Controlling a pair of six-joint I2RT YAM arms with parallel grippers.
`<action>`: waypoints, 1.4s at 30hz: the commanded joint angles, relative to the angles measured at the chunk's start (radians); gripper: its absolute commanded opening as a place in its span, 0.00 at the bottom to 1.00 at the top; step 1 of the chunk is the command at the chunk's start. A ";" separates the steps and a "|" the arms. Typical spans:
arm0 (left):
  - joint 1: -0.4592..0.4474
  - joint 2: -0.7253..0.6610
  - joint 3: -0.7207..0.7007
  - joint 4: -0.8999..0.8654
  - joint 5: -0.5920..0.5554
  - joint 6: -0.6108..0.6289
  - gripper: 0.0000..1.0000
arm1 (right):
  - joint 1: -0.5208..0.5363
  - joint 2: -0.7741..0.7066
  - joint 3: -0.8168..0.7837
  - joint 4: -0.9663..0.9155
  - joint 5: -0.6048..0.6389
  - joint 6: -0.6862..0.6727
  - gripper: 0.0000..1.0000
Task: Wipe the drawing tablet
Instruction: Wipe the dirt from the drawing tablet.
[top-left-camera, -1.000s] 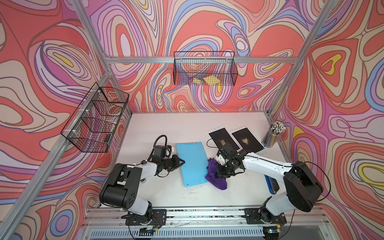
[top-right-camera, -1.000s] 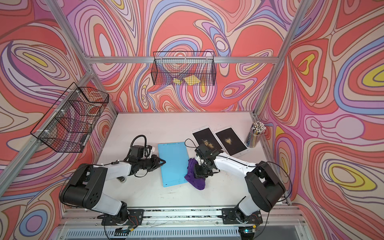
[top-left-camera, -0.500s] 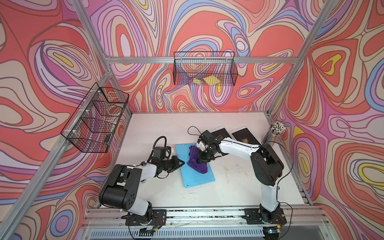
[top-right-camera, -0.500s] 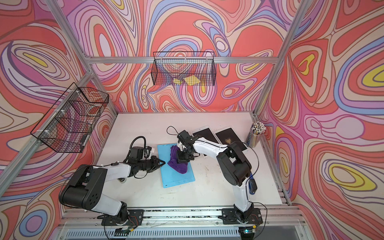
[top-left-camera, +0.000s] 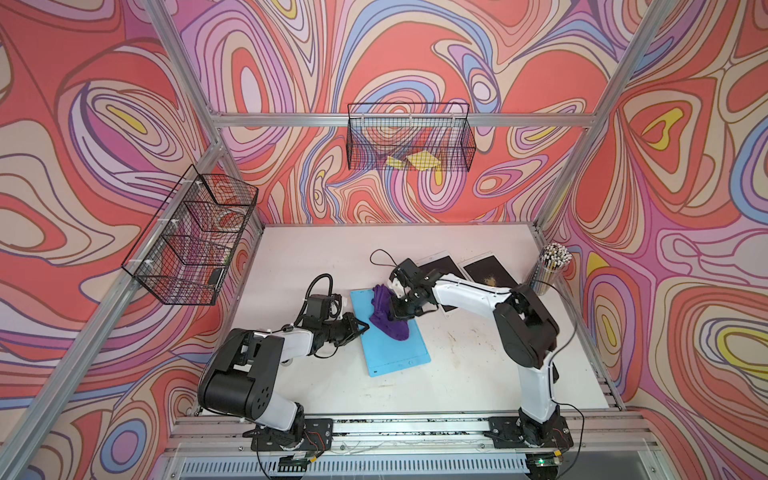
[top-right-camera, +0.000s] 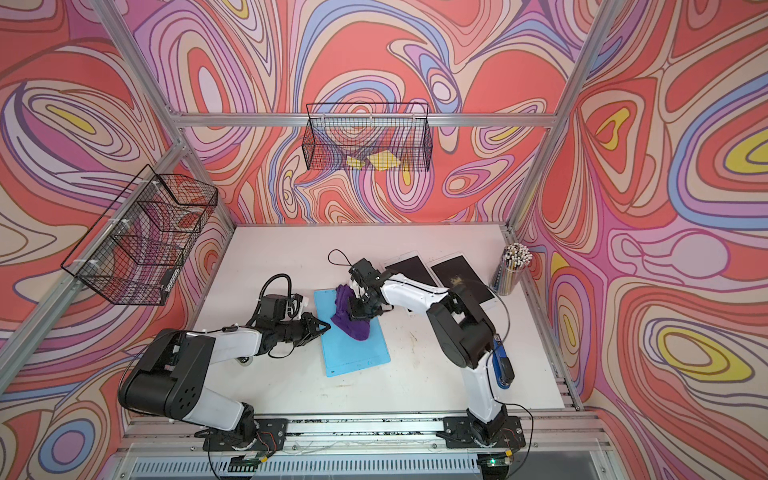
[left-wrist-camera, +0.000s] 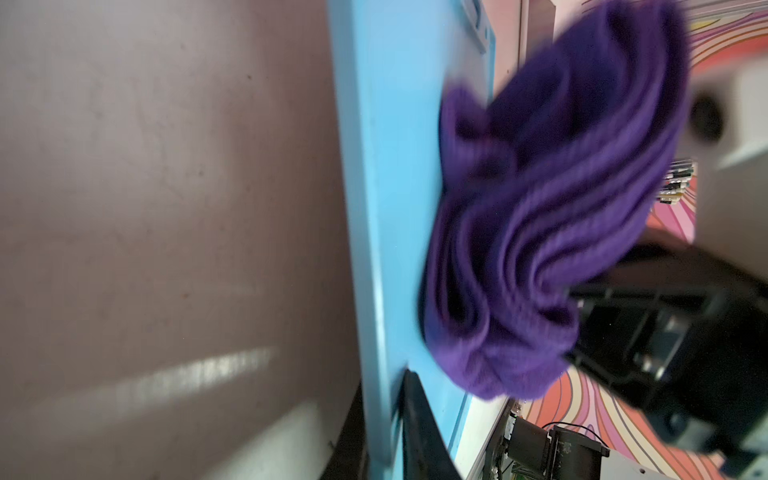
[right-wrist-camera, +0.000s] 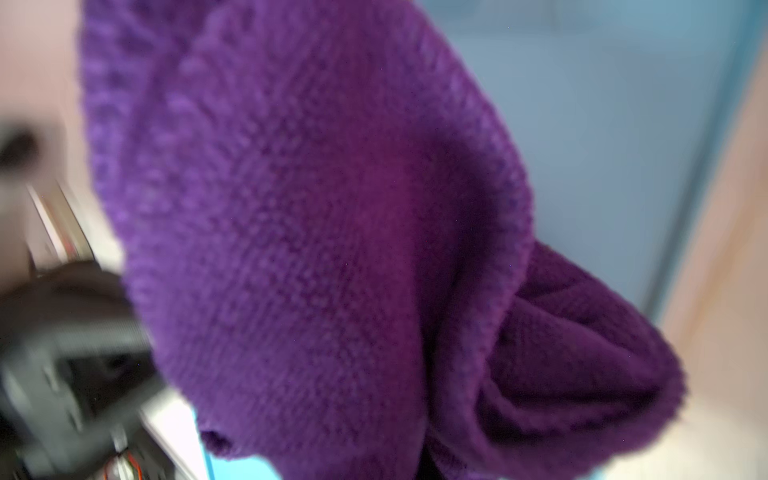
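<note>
My right jaws are gripping the soft cloth (top-left-camera: 387, 320), pressing the stiff drawing tablet (top-left-camera: 399, 353) beneath; my closed left jaws are bracing it.

Left claw (top-left-camera: 360, 328), right claw (top-left-camera: 395, 310): both clamped, arms low.

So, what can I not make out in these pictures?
Fingertips of the right tool: buried in the purple cloth in both top views; right wrist view: mostly blurred cloth.
Surface of the drawing tablet under the cloth: hidden in every view.
The yellow items in the back wire basket: too small, behind mesh, top views.
</note>
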 joint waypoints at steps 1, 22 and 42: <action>0.002 0.005 -0.030 -0.177 -0.153 0.047 0.00 | 0.079 -0.192 -0.167 -0.017 -0.010 0.024 0.00; 0.002 -0.065 -0.014 -0.256 -0.177 0.070 0.00 | 0.153 -0.144 -0.225 0.106 0.001 0.109 0.00; 0.002 -0.054 -0.034 -0.221 -0.140 0.070 0.00 | -0.146 0.141 0.135 0.090 -0.081 0.022 0.00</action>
